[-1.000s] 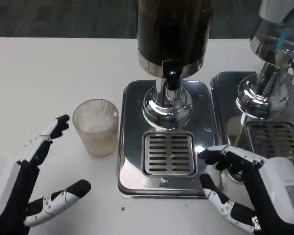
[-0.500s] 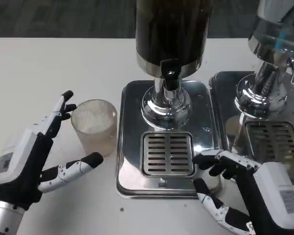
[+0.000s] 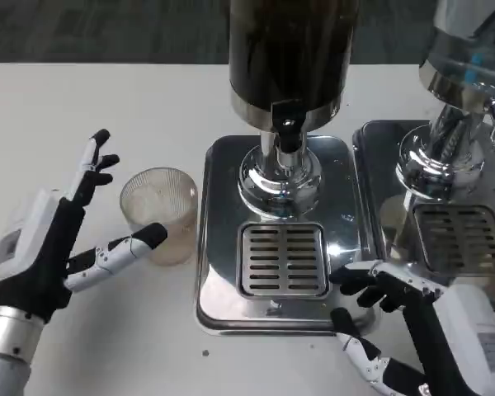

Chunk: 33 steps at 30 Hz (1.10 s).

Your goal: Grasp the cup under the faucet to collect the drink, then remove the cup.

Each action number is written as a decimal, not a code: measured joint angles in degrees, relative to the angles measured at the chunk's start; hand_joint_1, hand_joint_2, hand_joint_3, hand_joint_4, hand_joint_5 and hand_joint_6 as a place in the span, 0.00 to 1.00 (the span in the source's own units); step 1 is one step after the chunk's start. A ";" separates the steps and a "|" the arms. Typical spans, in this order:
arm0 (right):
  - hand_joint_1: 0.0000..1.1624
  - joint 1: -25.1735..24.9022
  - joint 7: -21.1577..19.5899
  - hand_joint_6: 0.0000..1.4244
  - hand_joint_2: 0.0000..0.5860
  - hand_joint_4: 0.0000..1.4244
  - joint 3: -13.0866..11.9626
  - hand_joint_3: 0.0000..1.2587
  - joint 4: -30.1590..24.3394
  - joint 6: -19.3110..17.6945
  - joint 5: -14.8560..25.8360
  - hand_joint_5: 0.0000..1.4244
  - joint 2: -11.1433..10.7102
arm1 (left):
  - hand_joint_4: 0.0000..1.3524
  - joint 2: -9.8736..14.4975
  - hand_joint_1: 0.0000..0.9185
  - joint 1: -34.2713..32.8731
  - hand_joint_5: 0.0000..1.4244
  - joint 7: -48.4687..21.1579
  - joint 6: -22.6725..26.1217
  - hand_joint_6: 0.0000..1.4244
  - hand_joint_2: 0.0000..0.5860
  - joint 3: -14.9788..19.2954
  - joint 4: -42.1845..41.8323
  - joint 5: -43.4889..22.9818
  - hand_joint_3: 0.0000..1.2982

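My left hand (image 3: 45, 243) has moved up from the table's near left edge and now brackets the ribbed glass cup (image 3: 158, 214), fingers spread, thumb tip at its near wall, nothing gripped yet. The cup stands on the white table (image 3: 91, 99) just left of the steel drip tray (image 3: 223, 272), not yet under the faucet (image 3: 288, 132). My right hand (image 3: 412, 330) waits open at the tray's near right corner. I judge the grasp imminent.
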 measured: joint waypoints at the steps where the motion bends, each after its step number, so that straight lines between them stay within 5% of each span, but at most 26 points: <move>1: 0.56 0.07 0.00 0.47 0.70 0.38 -0.03 0.41 -0.03 0.01 0.03 0.43 0.16 | 0.02 0.04 0.09 -0.39 0.14 -0.08 0.01 0.11 0.03 -0.19 0.51 -0.04 0.00; 14: 0.56 0.63 0.00 0.47 0.70 0.38 -0.46 0.41 -1.06 0.05 0.14 0.43 0.71 | 0.01 0.46 0.14 -9.05 0.13 -4.34 1.95 0.11 0.01 -4.59 11.95 -0.12 0.00; 33: 0.57 3.28 0.11 0.48 0.68 0.38 -1.28 0.41 -4.33 0.58 0.16 0.44 0.76 | 0.03 0.45 0.17 -14.69 0.15 -7.72 1.47 0.13 0.01 -6.23 23.86 -3.23 0.00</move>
